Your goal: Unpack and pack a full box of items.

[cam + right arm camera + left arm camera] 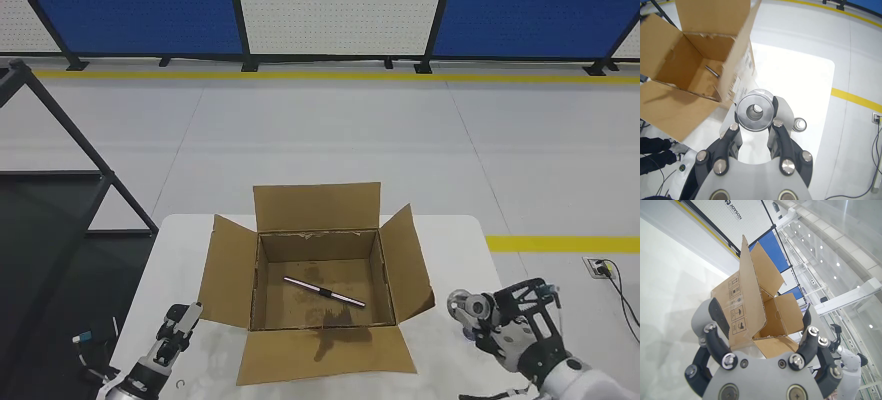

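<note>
Open cardboard box (pixel 315 210) sits mid-surface (pixel 450 235) w/ thin rod (pixel 324 291) on its floor; right end effector (pixel 755 111), beside right flap, clamps metal ring (pixel 745 106); left end effector (pixel 762 310) released, near left flap.

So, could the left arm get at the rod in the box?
Probably yes: the left gripper is open and empty, the box stands open, and the rod lies alone on its floor. It must rise over the near flap.
</note>
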Robot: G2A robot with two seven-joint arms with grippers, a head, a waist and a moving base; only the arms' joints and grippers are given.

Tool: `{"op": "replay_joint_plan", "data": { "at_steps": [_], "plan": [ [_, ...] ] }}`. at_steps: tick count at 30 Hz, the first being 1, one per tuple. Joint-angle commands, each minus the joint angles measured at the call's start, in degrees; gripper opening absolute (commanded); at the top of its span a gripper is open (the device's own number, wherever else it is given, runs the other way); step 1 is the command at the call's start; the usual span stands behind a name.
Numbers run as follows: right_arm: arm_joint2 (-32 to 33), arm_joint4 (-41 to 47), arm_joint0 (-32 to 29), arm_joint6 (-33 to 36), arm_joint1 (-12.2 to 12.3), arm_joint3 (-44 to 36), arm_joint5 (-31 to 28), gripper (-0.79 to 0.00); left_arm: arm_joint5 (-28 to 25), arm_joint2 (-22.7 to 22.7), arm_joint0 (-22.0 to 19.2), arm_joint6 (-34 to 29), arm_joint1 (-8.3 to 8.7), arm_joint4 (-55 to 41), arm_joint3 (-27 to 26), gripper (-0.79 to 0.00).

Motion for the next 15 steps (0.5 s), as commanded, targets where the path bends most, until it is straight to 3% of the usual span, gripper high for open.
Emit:
{"op": "replay_joint_plan", "data": {
  "at_steps": [1,7,9,12,15],
  "plan": [
    [-2.0,1.0,3.9,0.9,0.1,0.0,2.8,-0.785,0.0,0.0,0.0,0.0,0.0,0.0,0.0,0.0],
    [-9.0,2.9,16.6,8.7,0.6,0.4,11.1,-0.785,0.0,0.0,0.0,0.0,0.0,0.0,0.0,0.0],
    [-11.6,2.7,20.9,10.2,0.5,2.7,16.4,-0.785,0.0,0.0,0.0,0.0,0.0,0.0,0.0,0.0],
    [-15.6,2.7,26.8,12.9,0.5,7.0,19.4,-0.785,0.0,0.0,0.0,0.0,0.0,0.0,0.0,0.0],
    [-15.6,2.7,26.8,12.9,0.5,7.0,19.4,-0.785,0.0,0.0,0.0,0.0,0.0,0.0,0.0,0.0]
  ]
}}
